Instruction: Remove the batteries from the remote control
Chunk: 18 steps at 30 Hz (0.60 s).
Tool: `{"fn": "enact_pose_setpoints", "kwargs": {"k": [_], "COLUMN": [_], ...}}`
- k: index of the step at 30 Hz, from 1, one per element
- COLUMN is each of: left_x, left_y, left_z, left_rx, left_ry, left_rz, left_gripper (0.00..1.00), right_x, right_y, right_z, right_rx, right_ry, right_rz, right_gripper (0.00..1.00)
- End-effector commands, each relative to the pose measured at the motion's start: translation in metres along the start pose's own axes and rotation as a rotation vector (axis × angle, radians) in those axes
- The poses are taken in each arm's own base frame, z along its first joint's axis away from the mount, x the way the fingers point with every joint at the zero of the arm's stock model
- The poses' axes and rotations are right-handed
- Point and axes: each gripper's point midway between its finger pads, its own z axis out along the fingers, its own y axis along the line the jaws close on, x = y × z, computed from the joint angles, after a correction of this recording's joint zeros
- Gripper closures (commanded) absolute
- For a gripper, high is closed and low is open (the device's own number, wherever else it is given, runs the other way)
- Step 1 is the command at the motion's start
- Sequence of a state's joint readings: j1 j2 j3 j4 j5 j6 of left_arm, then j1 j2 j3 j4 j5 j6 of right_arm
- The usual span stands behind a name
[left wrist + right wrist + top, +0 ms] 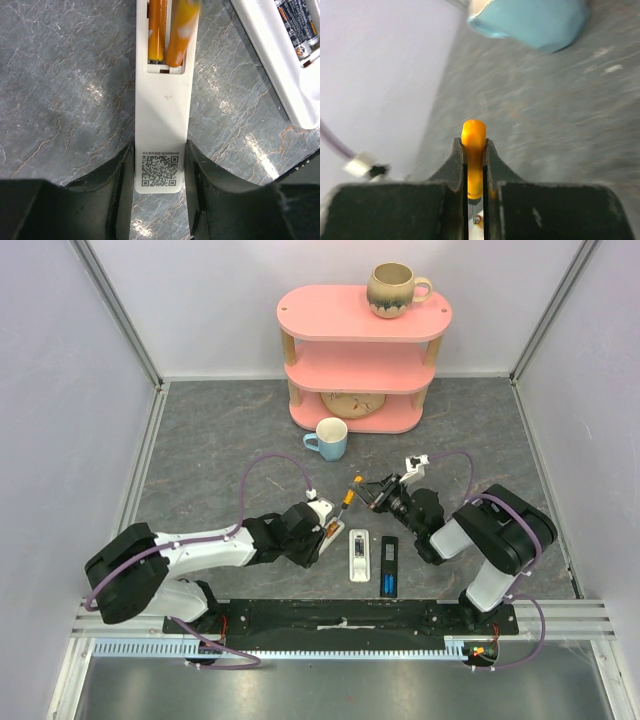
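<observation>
Table [200,440]: flat grey slab with pale marble veins, somewhat glossy; it lies under the held remote.
Pink shelf [330,315]: three rounded, smooth tiers on pale posts, well beyond the held remote.
Left gripper [159,152]: dark fingers half apart, clamped on both long edges of the held remote at its coded end.
Right gripper [474,142]: dark tapered fingers pressed together on the screwdriver handle, just beyond and right of the held remote.
Blue cup [330,438]: glossy and round, beyond the held remote.
Held remote [162,100]: long white plastic bar, back up, square printed code at one end, battery bay uncovered.
Second white remote [358,555]: lies flat just right of the held remote, bay uncovered.
Black remote [390,555]: slim bar, farther right.
Screwdriver [349,498]: orange rounded handle, tilted down toward the held remote.
Batteries [156,30]: a smooth orange cylinder sits in the held remote's bay; a thicker orange cylinder beside it is blurred, cell or tool unclear; dark printed cells sit in the second white remote.
Open room: bare slab left of the held remote, up to the metal side rail.
</observation>
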<state>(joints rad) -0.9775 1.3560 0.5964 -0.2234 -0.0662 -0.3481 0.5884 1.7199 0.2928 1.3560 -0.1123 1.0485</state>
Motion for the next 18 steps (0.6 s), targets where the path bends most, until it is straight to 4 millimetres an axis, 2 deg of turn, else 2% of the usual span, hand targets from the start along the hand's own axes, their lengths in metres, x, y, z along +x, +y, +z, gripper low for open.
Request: {"fn": "enact_pose_setpoints", "kwargs": {"k": [1,5,9,14,16,17,18], "left_x": [-0.001,0.002,0.001,0.0,0.0,0.0,-0.001], "left_y": [0.008,0.01,0.01,0.01,0.01,0.01,0.01], "left_z": [0.015,0.017,0.018,0.015,0.015,0.015,0.014], "left_rx": [-0.053,-0.062,-0.067,-0.063,-0.063,-0.063,-0.063], "left_ry": [-0.008,0.007,0.013,0.001,-0.001,-0.002,-0.004], "left_rz": [-0.047,-0.048,-0.048,-0.051,-0.052,-0.051,-0.052], "left_gripper": [0.98,0.98,0.98,0.98,0.98,0.98,0.98], "right_x": [0.008,0.007,0.008,0.009,0.001,0.005,0.0], "right_y": [0.136,0.141,0.135,0.121,0.125,0.116,0.118], "right_z": [-0.042,-0.044,-0.043,-0.031,-0.027,-0.024,-0.021], "right_rx": [-0.545,-0.56,-0.528,-0.439,-0.428,-0.373,-0.365], "right_ry": [0.094,0.094,0.094,0.096,0.069,0.094,0.085], "right_rz": [0.089,0.092,0.079,0.005,-0.049,-0.056,-0.078], "right_gripper": [1.0,1.0,1.0,1.0,1.0,1.0,1.0]}}
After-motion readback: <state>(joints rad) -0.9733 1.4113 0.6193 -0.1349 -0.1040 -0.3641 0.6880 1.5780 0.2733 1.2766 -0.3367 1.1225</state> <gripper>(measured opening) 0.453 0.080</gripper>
